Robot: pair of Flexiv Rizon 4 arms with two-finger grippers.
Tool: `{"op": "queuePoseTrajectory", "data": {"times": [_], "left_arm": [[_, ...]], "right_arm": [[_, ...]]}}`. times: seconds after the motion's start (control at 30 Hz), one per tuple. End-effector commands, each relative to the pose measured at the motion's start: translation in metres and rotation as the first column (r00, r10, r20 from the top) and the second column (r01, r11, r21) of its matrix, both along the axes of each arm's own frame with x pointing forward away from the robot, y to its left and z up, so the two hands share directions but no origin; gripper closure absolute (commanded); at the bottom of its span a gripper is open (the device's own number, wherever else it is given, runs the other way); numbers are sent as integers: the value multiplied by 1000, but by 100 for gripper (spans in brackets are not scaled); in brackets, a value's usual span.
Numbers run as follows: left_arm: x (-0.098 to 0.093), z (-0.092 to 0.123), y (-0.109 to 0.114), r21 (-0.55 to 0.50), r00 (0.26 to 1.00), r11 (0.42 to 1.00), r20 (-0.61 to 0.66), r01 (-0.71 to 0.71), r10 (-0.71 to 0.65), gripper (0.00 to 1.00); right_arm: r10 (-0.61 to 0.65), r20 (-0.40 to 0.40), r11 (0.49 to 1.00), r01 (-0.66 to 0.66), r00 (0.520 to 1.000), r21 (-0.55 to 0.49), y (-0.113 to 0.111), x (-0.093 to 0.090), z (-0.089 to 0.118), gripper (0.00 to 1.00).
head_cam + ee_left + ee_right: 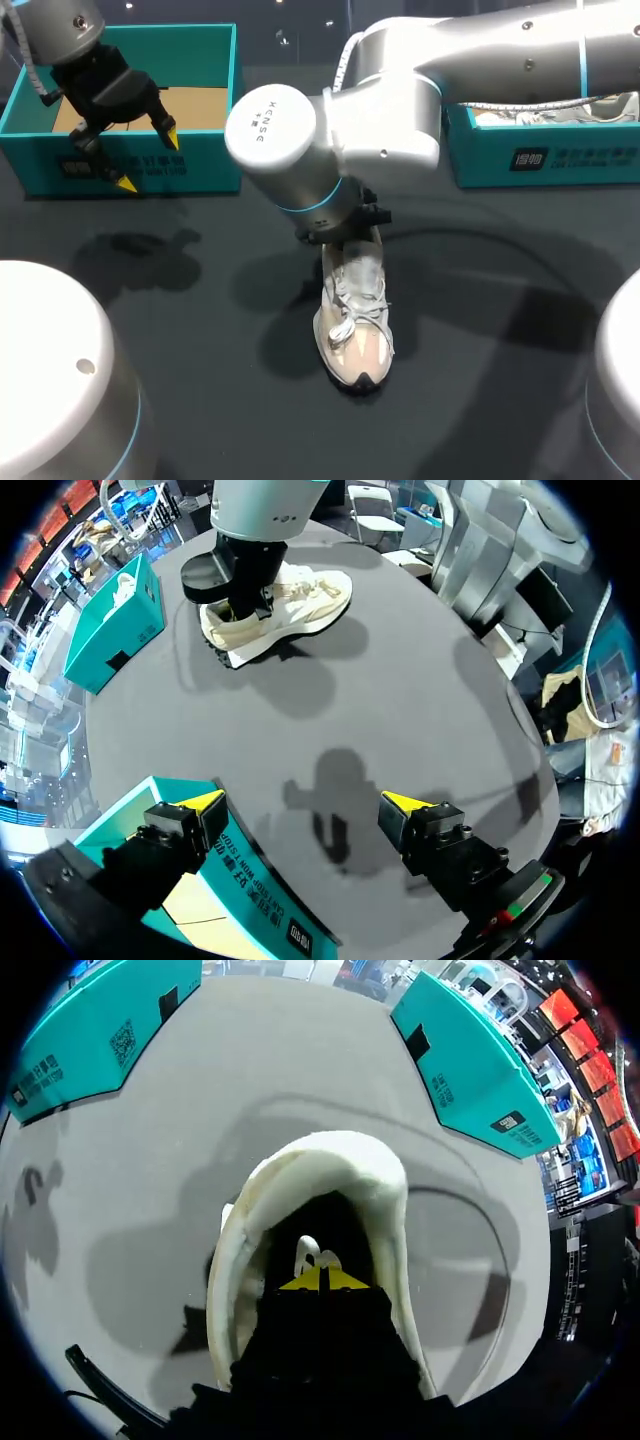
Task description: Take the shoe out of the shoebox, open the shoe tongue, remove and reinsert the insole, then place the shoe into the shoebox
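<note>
Right gripper [322,1280]: my 2 tips [342,1282] pressed together deep in the shoe [330,1155], collar around them; insole pinch unclear | shoe on table [480,330], outside shoebox [200,165] | left gripper [303,802] spread, empty, straddling shoebox wall | risk, I judge: unpinned shoe lifts with insole.

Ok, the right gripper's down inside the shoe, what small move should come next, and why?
Probably lift the right gripper slowly out of the shoe. Its tips sit together deep in the opening with a white flap, maybe the insole, at them. The left gripper hangs open by the box, so nothing steadies the shoe.
</note>
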State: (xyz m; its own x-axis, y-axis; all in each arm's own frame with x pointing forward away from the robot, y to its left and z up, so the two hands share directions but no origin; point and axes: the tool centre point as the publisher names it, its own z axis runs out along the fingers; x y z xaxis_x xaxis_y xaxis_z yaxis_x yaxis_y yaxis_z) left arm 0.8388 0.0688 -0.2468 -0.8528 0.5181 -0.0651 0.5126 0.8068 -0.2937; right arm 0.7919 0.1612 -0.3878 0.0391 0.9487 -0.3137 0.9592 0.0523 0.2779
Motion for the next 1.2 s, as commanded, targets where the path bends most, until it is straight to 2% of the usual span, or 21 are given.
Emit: {"op": "queuePoseTrajectory", "data": {"times": [0.03,0.23,0.47,0.7,0.87,0.97,1.2], "left_arm": [[0,0,0,2,1000,1000,1,0,0,0],[0,0,0,2,1000,1000,1,0,0,0],[0,0,0,2,1000,1000,1,0,0,0],[0,0,0,2,1000,1000,1,0,0,0],[0,0,0,2,1000,1000,1,0,0,0],[0,0,0,2,1000,1000,1,0,0,0],[0,0,0,2,1000,1000,1,0,0,0]], "right_arm": [[-17,47,998,19,999,-56,5,-10,17,100],[-40,63,987,49,997,-155,-2,-13,29,100],[-80,16,966,81,997,-244,-17,-12,16,100],[-83,-62,973,67,995,-223,-18,-11,-11,100],[-60,-85,983,44,995,-179,-11,-13,-18,100],[-49,-72,985,36,996,-171,-6,-13,-9,100],[-23,30,987,28,999,-159,-3,-15,36,100]]}}
